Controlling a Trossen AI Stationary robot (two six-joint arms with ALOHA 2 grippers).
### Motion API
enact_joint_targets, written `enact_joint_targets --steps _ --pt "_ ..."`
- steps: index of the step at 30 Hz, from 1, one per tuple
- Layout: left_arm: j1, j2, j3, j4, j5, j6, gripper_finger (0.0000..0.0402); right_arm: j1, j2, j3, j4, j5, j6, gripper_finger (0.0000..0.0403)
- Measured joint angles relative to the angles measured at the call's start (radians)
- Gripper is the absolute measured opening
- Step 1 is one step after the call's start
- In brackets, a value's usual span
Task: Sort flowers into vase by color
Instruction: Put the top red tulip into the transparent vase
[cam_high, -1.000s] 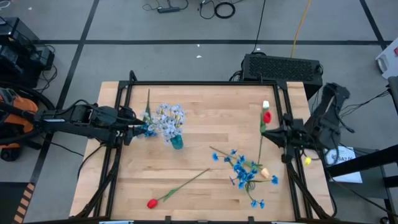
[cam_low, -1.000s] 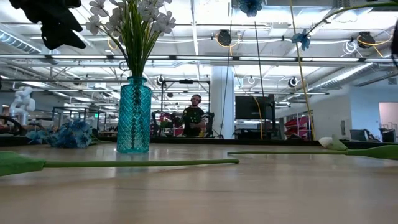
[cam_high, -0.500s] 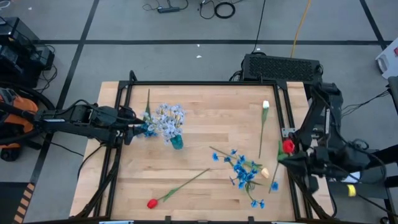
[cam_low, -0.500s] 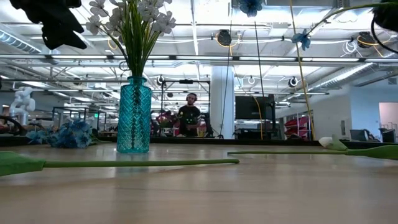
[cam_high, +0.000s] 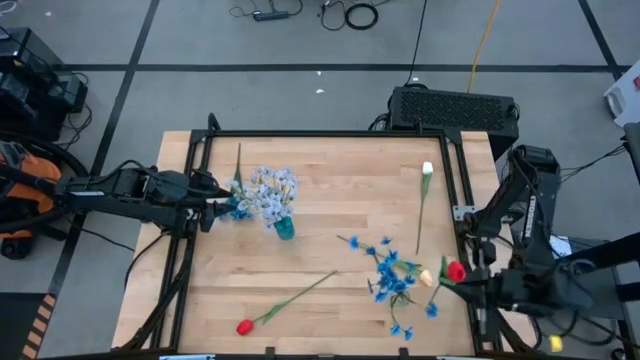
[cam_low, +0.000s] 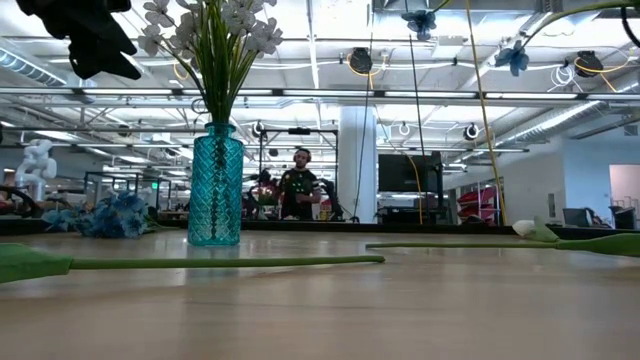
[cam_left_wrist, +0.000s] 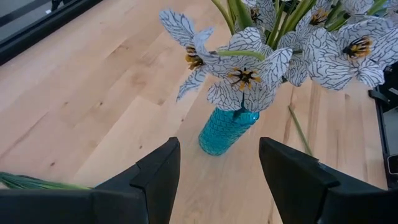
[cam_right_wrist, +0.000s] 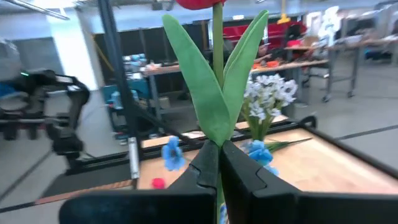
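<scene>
- While the right gripper (cam_high: 468, 285) hangs over the table's near right corner, its fingers are clenched on the green stem of a red tulip (cam_high: 456, 271), whose bloom sits just beside the gripper on the table side; the right wrist view shows the stem and two long leaves rising straight from between the closed fingers (cam_right_wrist: 208, 168).
- Over at the left edge, the left gripper (cam_high: 212, 209) hovers just beside the teal vase (cam_high: 284, 229), fingers (cam_left_wrist: 158, 171) spread apart and holding nothing, with the vase seen through the gap between them.
- That vase stands upright on the wooden table (cam_high: 330, 180), left of centre, already filled with a bunch of pale blue-white flowers (cam_high: 271, 190).
- A small bright blue spray (cam_high: 239, 208) lies on the wood between the left gripper and the vase.
- A second red tulip (cam_high: 244, 326) lies flat near the front edge, left of centre, its stem running up toward the middle of the table.
- A loose bunch of bright blue flowers (cam_high: 392, 280) stands upright on the right half, just beside the held tulip.
- A cream-yellow bud (cam_high: 426, 277) rests at the bunch's right edge, between it and the red bloom.
- A white tulip (cam_high: 427, 170) lies near the right rail, toward the far side, its stem pointing to the front.
- From table height, a person (cam_low: 299, 186) can be seen well back in the room.
</scene>
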Motion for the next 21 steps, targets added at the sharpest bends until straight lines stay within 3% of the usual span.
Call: enact_joint_targets --steps 14,21 --pt "0.000 0.000 0.000 0.000 0.000 0.000 0.0223 -0.139 0.128 0.000 -0.043 -0.002 0.011 0.0000" --pt "0.000 0.000 0.000 0.000 0.000 0.000 0.0223 -0.156 0.181 0.000 -0.202 -0.001 0.193 0.0000"
